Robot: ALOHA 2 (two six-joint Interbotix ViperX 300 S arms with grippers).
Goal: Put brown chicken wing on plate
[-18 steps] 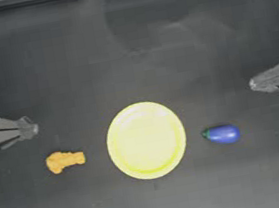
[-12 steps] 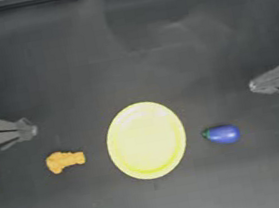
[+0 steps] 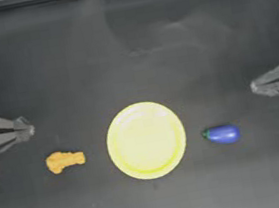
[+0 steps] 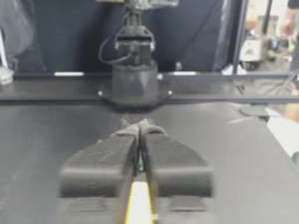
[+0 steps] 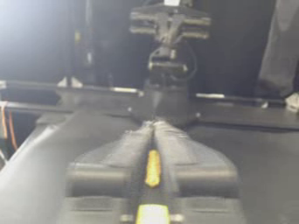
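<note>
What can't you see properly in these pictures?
- Wing: the top view shows only its upper side; in the right wrist view just an orange sliver shows between the shut fingers.
- Plate: in the left wrist view only a yellow strip shows between the fingers.
- Blue toy: too small in the top view to make out details.
- Both arms: cut off by the top view's side edges.

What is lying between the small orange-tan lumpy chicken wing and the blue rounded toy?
In the top view, the large pale yellow plate lies between the orange-tan lumpy chicken wing and the blue rounded toy, touching neither.
</note>
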